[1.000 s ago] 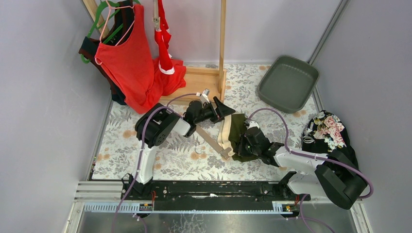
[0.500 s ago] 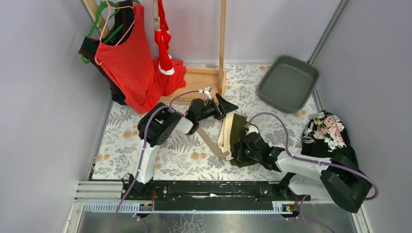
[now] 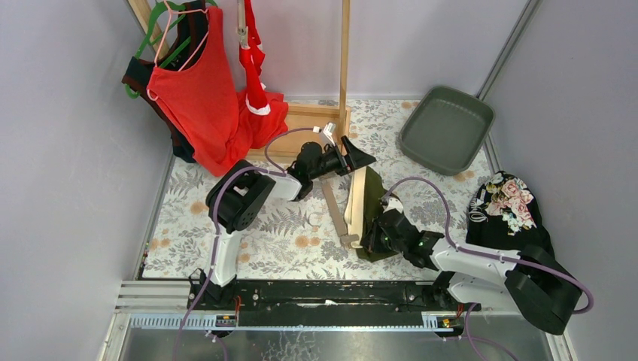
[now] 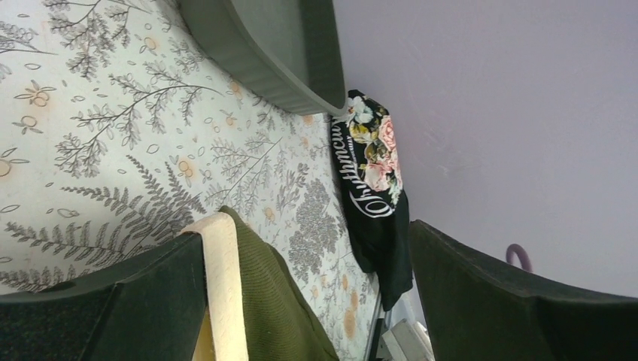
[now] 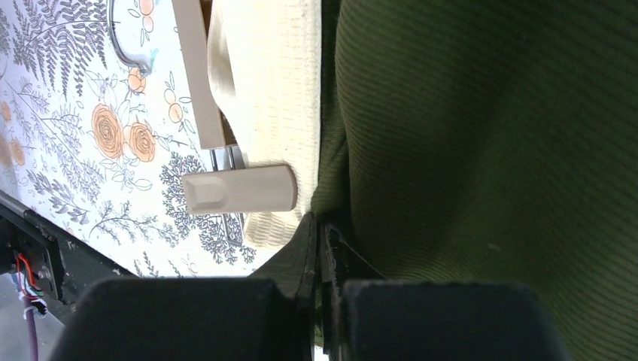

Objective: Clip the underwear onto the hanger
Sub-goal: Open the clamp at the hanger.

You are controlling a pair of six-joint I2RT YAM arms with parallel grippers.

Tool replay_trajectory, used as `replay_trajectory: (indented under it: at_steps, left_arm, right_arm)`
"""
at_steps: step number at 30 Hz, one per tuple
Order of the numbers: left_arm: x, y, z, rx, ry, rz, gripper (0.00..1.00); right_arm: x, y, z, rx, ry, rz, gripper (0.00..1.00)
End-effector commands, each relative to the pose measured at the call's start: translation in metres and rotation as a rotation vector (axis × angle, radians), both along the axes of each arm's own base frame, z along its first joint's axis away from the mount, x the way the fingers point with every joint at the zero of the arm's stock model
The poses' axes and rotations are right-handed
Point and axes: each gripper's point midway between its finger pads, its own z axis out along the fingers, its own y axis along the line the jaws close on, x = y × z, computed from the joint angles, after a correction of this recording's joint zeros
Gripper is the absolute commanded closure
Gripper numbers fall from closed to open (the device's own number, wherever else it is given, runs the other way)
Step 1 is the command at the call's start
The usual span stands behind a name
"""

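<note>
The dark olive underwear (image 3: 370, 214) with its cream waistband (image 3: 355, 199) stands on edge on the floral table. My right gripper (image 3: 374, 239) is shut on its olive fabric (image 5: 466, 128) near the lower corner. The hanger's wooden bar (image 3: 332, 209) lies beside it, and a pale clip (image 5: 241, 189) rests over the waistband's corner (image 5: 267, 90). My left gripper (image 3: 360, 159) hangs open at the waistband's upper end. In the left wrist view that waistband (image 4: 223, 278) leans against one finger, nothing pinched. The red underwear (image 3: 252, 53) hangs from the rack at the back.
A wooden rack post (image 3: 344, 68) and its base (image 3: 308, 120) stand just behind the left gripper. A red tank top (image 3: 197, 94) hangs at back left. A grey tray (image 3: 447, 129) sits at back right and a black floral cloth (image 3: 505, 204) lies at right.
The left gripper has moved back and to the right, staying open. The olive underwear and the hanger bar have swung more upright, and the right gripper has slid nearer, still shut on the fabric.
</note>
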Motion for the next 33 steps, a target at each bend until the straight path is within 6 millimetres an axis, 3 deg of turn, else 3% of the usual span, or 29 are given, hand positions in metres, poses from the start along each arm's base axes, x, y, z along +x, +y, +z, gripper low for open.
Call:
replay_trajectory:
  at_steps: [1, 11, 12, 15, 19, 27, 33]
  left_arm:
    - [0.028, 0.009, 0.039, 0.022, -0.159, 0.108, 0.09]
    - [0.032, 0.019, 0.012, 0.105, -0.142, 0.165, 0.09]
    - [0.032, 0.019, 0.01, 0.107, -0.141, 0.166, 0.09]
    - [0.03, 0.017, 0.009, 0.105, -0.142, 0.16, 0.09]
    - [0.028, 0.016, 0.009, 0.106, -0.143, 0.154, 0.09]
    - [0.025, 0.016, 0.009, 0.108, -0.143, 0.148, 0.09]
    - [0.023, 0.017, 0.006, 0.115, -0.133, 0.143, 0.09]
  right_arm:
    - [-0.049, -0.039, -0.039, -0.175, 0.172, 0.038, 1.0]
    - [-0.056, -0.036, -0.023, -0.167, 0.134, 0.069, 0.99]
    - [-0.054, -0.035, -0.019, -0.167, 0.117, 0.071, 0.95]
    - [-0.039, -0.034, -0.003, -0.168, 0.032, 0.065, 0.66]
    - [-0.015, -0.033, 0.024, -0.181, -0.108, 0.046, 0.48]
    - [0.016, -0.023, 0.063, -0.196, -0.274, 0.054, 0.47]
    - [0.038, -0.002, 0.084, -0.253, -0.38, 0.157, 0.43]
